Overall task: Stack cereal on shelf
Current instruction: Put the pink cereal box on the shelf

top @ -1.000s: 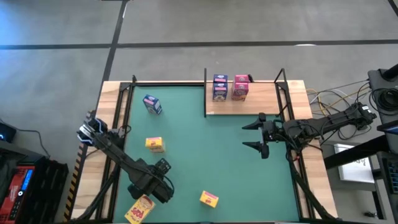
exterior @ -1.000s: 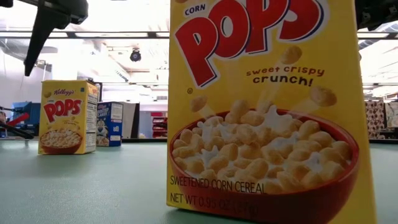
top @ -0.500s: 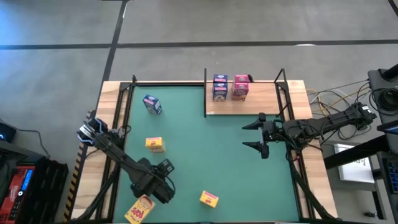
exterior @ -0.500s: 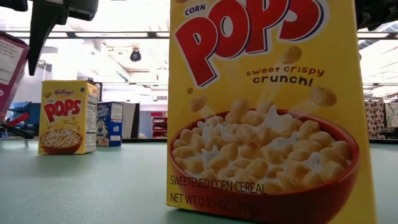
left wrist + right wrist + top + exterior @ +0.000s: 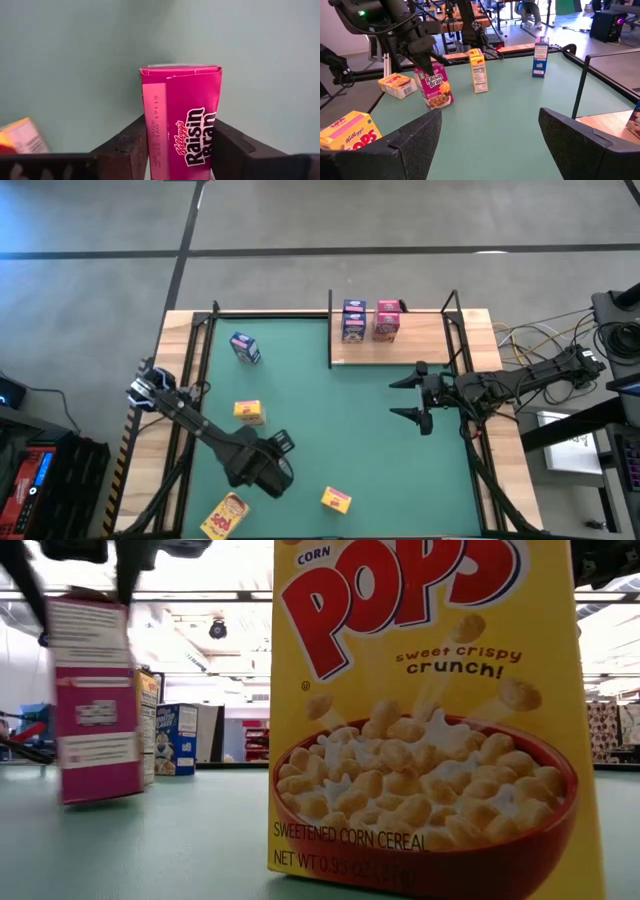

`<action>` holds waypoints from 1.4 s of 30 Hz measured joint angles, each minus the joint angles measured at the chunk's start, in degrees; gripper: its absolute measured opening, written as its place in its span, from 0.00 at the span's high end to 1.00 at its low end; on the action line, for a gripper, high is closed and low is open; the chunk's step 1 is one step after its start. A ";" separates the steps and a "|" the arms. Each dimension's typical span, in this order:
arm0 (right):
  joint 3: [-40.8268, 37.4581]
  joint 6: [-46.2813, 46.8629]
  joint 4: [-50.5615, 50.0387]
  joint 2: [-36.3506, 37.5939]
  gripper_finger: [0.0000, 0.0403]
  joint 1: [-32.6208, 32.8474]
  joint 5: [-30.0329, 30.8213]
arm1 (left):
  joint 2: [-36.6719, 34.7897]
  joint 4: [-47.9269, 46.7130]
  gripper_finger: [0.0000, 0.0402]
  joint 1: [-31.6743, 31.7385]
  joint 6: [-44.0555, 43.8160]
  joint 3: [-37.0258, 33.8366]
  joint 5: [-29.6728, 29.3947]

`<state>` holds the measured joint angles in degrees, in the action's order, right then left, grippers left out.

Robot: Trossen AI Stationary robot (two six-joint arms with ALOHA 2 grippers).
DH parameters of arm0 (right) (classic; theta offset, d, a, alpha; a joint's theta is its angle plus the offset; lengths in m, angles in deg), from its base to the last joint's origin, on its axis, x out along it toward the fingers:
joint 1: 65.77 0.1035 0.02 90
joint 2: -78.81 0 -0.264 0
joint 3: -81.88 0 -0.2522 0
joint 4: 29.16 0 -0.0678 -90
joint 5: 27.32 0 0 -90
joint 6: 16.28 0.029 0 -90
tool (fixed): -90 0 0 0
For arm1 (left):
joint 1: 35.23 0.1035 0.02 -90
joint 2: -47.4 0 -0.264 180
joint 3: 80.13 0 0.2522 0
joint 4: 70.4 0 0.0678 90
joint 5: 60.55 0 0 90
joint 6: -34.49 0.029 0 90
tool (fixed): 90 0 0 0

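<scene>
My left gripper (image 5: pixel 272 462) is shut on a pink Raisin Bran cereal box (image 5: pixel 180 120) over the near left of the green mat; the high view hides the box under the gripper. On the light-wood shelf (image 5: pixel 430 345) at the far right stand two blue boxes (image 5: pixel 353 320) and two pink boxes (image 5: pixel 387 320). On the mat stand a blue box (image 5: pixel 244 348) and two yellow boxes (image 5: pixel 249 412) (image 5: pixel 336 500). My right gripper (image 5: pixel 400 397) waits open in front of the shelf, holding nothing. My left gripper pinches the pink box between its two fingers (image 5: pixel 125 150), one on each broad face near the box's top end (image 5: pixel 427 70). The fingers come from above, pointing down. The box hangs tilted below them; whether its lower end (image 5: pixel 441 102) touches the mat I cannot tell.
A yellow box (image 5: pixel 224 515) lies flat at the near left edge. Black posts (image 5: pixel 331 330) frame the shelf and the mat's sides. One yellow box (image 5: pixel 430 720) fills much of the low view. Bare mat lies in the middle.
My left gripper has gone toward the table's right and far edges with the pink box. In the low view the box has come in from the left, tilted, and now stands in front of the far yellow box.
</scene>
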<state>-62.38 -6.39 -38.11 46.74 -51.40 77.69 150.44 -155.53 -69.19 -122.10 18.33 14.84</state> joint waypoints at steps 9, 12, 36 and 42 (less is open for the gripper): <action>0.00 0.00 -0.01 0.01 0.20 -0.01 0.00 | 0.01 4.73 0.65 9.71 14.53 2.87 -0.96; 0.00 -0.01 -0.01 0.00 0.20 -0.01 0.00 | -0.08 6.49 0.65 13.60 19.80 3.67 -1.21; 0.00 -0.01 -0.01 0.01 0.20 -0.02 0.01 | 5.07 18.60 0.62 30.82 45.18 3.61 -0.95; 0.00 -0.01 -0.01 0.01 0.20 0.00 0.00 | 6.05 23.00 0.62 32.58 50.73 3.63 -0.60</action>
<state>-62.38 -6.39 -38.12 46.75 -51.40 77.69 156.49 -132.53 -36.61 -71.37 21.96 14.24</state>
